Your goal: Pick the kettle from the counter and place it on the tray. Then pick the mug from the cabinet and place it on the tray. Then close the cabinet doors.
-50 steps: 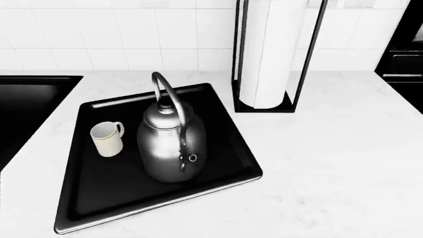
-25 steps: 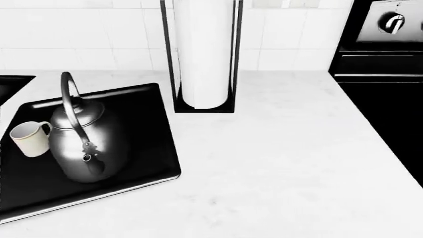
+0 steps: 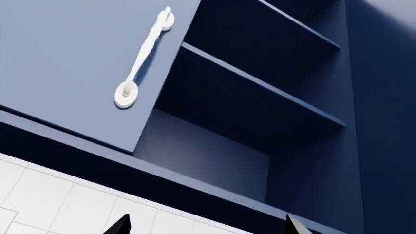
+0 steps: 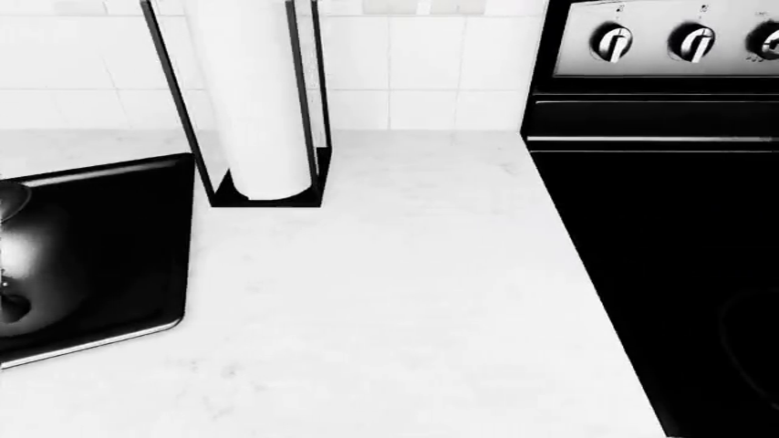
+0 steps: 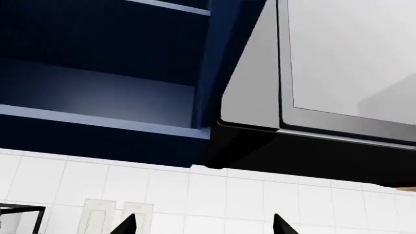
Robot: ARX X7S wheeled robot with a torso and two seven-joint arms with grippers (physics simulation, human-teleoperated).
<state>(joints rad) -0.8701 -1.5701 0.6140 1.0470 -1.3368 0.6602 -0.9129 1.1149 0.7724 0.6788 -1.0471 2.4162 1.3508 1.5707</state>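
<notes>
In the head view the black tray [image 4: 122,246] lies on the white counter [image 4: 389,310] at the left edge. Only part of the kettle's dark rounded body [image 4: 27,274] shows on it, cut off by the frame. The mug is out of view. The blue cabinet stands open in the left wrist view, with its door [image 3: 71,63], a white handle [image 3: 144,56] and bare shelves [image 3: 260,87]. My left gripper [image 3: 208,226] is open and empty below it. My right gripper [image 5: 204,226] is open and empty, facing the cabinet's shelf [image 5: 97,92]. Neither gripper shows in the head view.
A paper towel roll in a black wire holder [image 4: 250,100] stands at the back of the counter next to the tray. A black stove with knobs [image 4: 658,228] fills the right side. A silvery appliance [image 5: 344,63] hangs beside the cabinet above the white tiled wall [image 5: 215,195].
The head view has swung to the right. The tray and kettle have slid to the left edge, the mug has left the view, and the stove has come in.
</notes>
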